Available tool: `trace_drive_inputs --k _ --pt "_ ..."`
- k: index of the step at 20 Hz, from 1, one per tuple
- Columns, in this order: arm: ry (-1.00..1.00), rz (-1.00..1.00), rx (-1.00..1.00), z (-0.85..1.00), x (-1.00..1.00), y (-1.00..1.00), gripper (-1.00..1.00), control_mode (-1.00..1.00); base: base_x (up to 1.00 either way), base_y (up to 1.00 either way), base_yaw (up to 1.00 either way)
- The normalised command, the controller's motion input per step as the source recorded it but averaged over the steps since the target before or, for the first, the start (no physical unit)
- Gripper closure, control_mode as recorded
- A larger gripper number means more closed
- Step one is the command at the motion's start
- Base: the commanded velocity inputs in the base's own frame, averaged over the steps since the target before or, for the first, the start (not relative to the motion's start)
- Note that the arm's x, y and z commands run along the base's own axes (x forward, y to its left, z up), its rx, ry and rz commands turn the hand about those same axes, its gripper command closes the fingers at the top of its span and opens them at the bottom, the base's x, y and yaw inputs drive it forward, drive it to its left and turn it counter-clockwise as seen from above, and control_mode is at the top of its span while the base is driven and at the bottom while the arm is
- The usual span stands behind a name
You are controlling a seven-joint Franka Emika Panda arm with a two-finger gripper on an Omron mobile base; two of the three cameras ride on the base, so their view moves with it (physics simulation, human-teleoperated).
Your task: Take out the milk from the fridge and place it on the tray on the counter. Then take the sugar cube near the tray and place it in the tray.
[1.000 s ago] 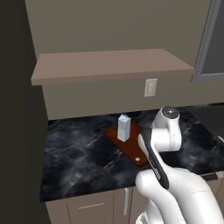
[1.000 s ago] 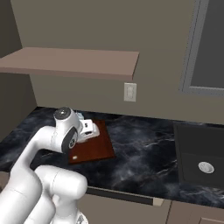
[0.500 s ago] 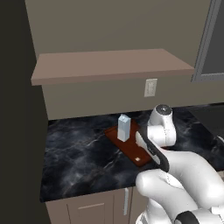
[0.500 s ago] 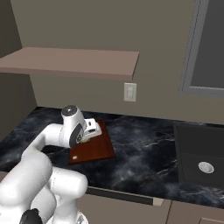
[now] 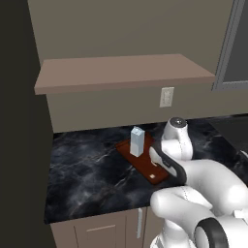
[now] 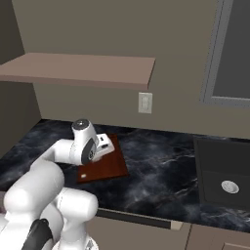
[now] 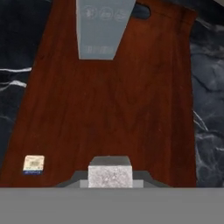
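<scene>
Hanging over the near end of the tray (image 7: 118,100), the gripper (image 7: 110,175) pinched the sugar cube (image 7: 110,172) between its two dark tips, seen at the bottom centre of the hand view. The cube sat snug btwn the fingers w/ wood grain directly behind it; whether it touched the tray surface couldn't be told.

The milk (image 5: 137,141) stood upright on the tray's far half, toward the back wall, well apart from the cube. In the hand view the milk (image 7: 104,28) ran off the top edge, w/ a broad bare stretch of tray between it and the gripper. A small square label (image 7: 33,164) lay flat near the tray's near-left corner, just beside the edge. A dark handle slot (image 7: 140,11) showed at the tray's far end, right of the carton.

The tray (image 5: 145,162) lay at an angle on the counter (image 5: 87,174), black marble open on its left side and to its right (image 6: 161,171) toward the dark sink (image 6: 222,171). The tray (image 6: 105,166) had its long edges clear of the counter's front lip. A shelf (image 5: 121,72) overhung the counter, w/ an outlet (image 5: 166,97) on the wall below it. The arm's wrist blocked part of the tray in both base views.
</scene>
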Motion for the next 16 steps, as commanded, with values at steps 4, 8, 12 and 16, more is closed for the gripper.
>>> trace_drive_inputs --k 4,8,12,16 --pt "0.00 0.06 -0.02 -0.35 0.00 -0.02 1.00 -1.00 0.00 0.00 0.00" --pt "0.00 0.07 0.00 -0.41 0.00 -0.08 1.00 -1.00 0.00 0.00 0.00" --pt "0.00 0.06 0.00 -0.43 0.00 -0.07 1.00 -1.00 0.00 0.00 0.00" --pt "0.00 0.04 0.00 -0.43 0.00 0.00 1.00 -1.00 0.00 0.00 0.00"
